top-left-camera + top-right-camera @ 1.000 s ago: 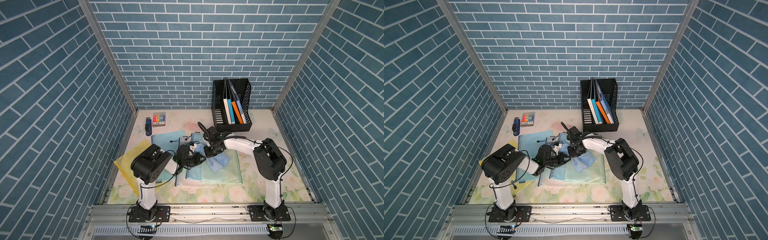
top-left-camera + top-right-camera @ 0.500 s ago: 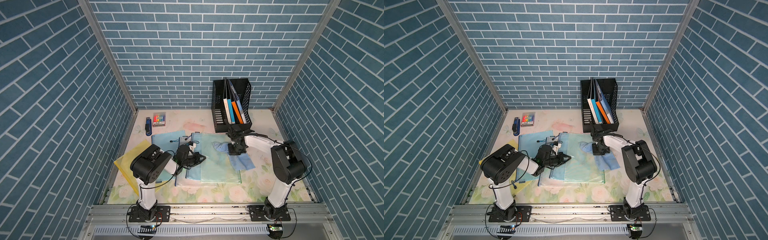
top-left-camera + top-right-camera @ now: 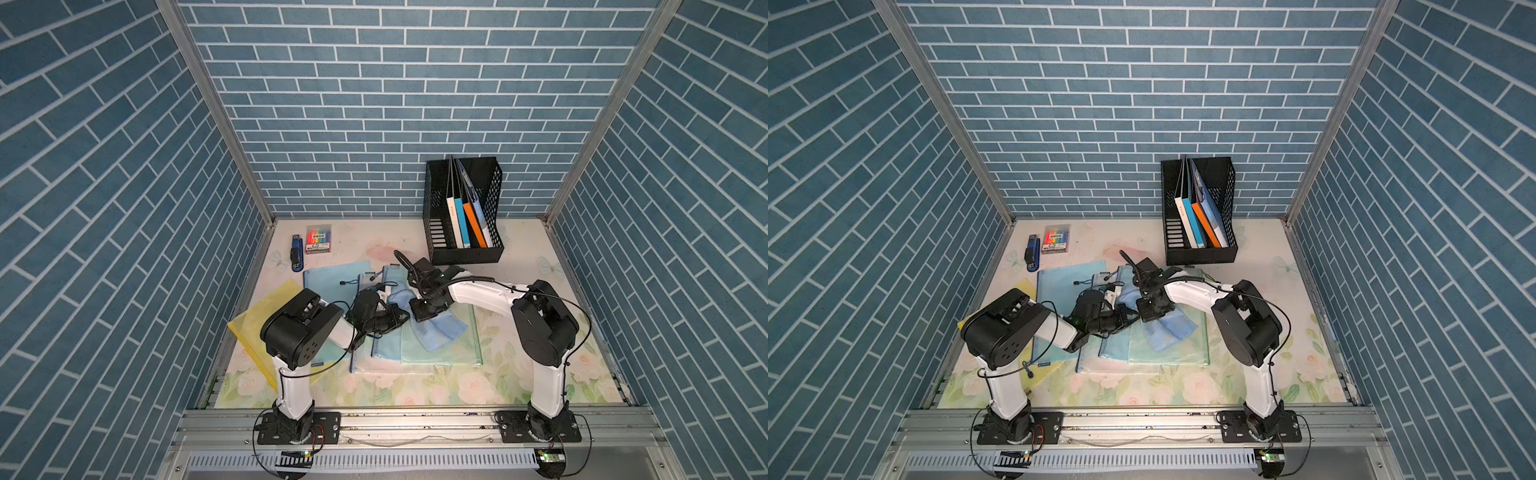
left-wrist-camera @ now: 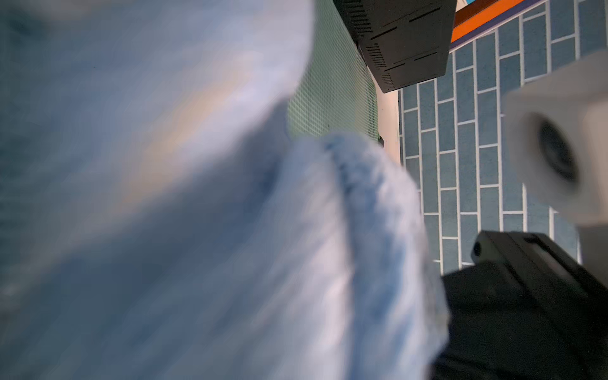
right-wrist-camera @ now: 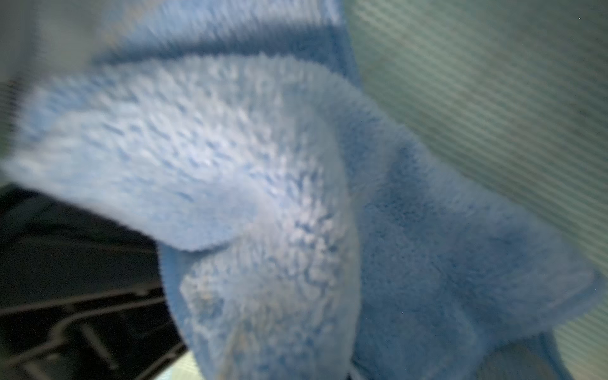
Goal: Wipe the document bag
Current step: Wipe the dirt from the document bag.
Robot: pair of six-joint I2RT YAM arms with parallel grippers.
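Though tilted, books (image 3: 473, 226) (several) in rack (image 3: 465, 254)

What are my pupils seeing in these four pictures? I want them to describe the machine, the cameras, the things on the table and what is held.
Two robot arms stand at the front of a table. Both top views look down from overhead; each wrist view comes from a camera on an arm. The right gripper is shut on a blue cloth, pressing it onto a green mesh document bag. The left gripper, shut, lies low beside the cloth. Behind: a black file rack, a stapler, a marker pack.
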